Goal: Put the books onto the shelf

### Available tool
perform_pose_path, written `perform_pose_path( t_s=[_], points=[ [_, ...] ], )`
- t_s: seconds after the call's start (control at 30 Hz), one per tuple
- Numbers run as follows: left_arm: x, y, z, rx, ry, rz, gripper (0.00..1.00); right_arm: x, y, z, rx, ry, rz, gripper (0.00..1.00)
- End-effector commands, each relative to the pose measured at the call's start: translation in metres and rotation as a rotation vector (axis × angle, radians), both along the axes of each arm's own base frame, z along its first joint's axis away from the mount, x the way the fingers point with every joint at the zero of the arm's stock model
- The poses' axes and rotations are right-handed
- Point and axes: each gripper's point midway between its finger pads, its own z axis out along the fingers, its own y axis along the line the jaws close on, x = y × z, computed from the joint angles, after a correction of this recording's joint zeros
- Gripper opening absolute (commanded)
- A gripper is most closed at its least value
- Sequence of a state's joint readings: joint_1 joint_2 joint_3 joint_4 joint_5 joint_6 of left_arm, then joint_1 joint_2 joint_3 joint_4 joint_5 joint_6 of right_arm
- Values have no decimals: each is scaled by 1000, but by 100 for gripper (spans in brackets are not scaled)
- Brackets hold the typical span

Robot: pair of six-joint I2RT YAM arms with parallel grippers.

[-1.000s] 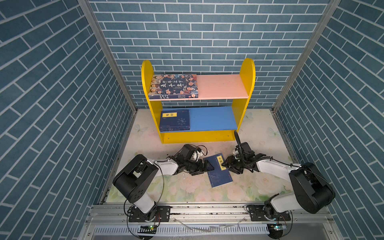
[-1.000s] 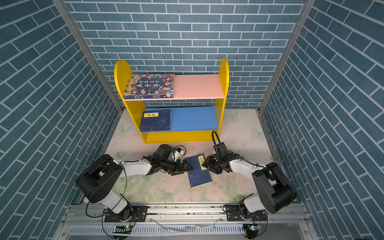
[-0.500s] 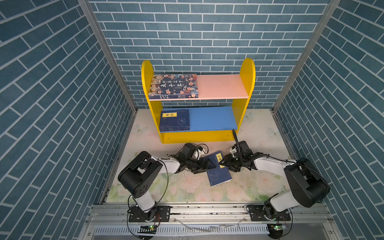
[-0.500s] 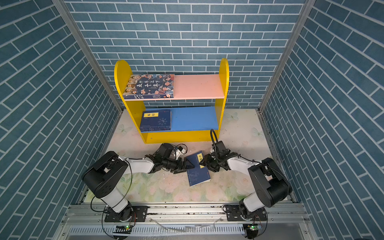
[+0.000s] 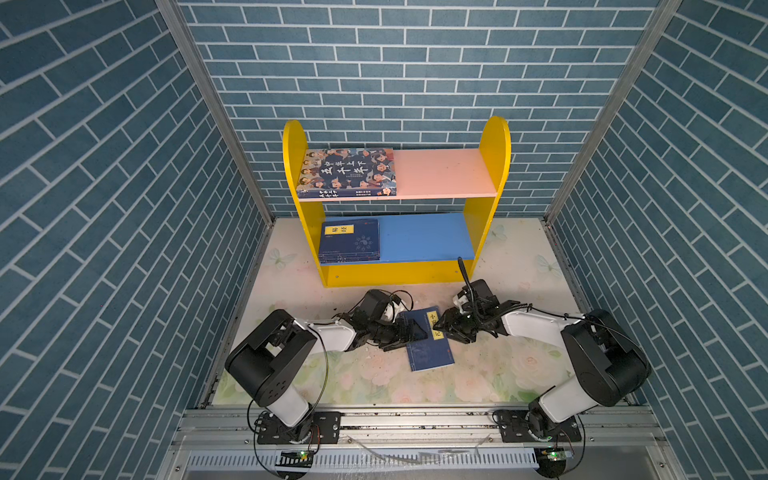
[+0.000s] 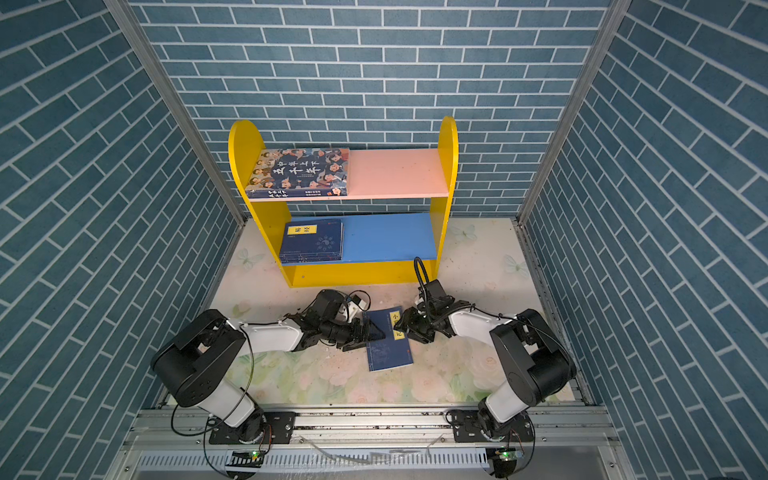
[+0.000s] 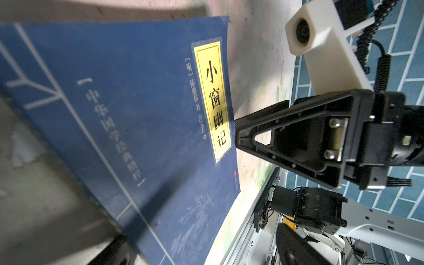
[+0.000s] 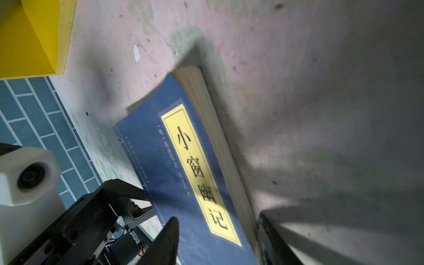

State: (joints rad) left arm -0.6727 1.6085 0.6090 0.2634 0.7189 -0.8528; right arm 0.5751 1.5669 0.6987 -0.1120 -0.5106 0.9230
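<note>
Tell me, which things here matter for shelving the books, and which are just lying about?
Part of the job: loose navy book, thick book, stacked navy books, shelf, left tool, right tool.
Just there: floral mat, brick walls, metal rail.

Robot test booth: brick-print wall panels (image 5: 415, 62), aluminium base rail (image 5: 415, 422), floral-print tabletop (image 5: 374, 382).

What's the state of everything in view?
Thick cartoon-cover book: flat on pink upper board of yellow shelf.
Navy book stack: flat on blue lower board.
Navy yellow-labelled book: on floral mat, between grippers.
Left gripper: open, at that book.
Right gripper: at its page edge, grip unclear.
</note>
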Motion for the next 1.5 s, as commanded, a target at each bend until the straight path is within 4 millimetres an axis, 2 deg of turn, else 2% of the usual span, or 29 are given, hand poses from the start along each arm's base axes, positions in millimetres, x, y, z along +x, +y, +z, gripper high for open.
perform_pose_path(
  t_s=[0.0, 0.3, 0.5, 0.8, 1.0, 1.17, 1.3, 1.47],
  points=[
    [-7, 14, -18, 81, 33, 14, 94, -27, -22, -34, -127, 113, 20, 56],
    [-5, 10, -12, 44, 36, 30, 78, -24, -13, -28, -65, 103, 6, 56],
    [4, -8, 9, -70, 41, 27, 71, -24, -7, -24, -30, 100, 8, 56],
    [5, -8, 22, -96, 12, 31, 64, -23, -4, -22, -13, 102, 14, 56],
    [3, -4, 17, -65, 27, 41, 49, -19, -2, -18, 4, 85, 5, 56],
    [3, -4, 16, -52, 34, 34, 25, -18, -1, -16, 10, 76, 2, 56],
    [2, -3, 14, -39, 44, 37, 14, -15, -1, -13, 13, 61, -4, 56],
    [2, -4, 27, -55, 43, 34, 4, -8, -13, -4, -41, 22, -52, 57]
  ],
)
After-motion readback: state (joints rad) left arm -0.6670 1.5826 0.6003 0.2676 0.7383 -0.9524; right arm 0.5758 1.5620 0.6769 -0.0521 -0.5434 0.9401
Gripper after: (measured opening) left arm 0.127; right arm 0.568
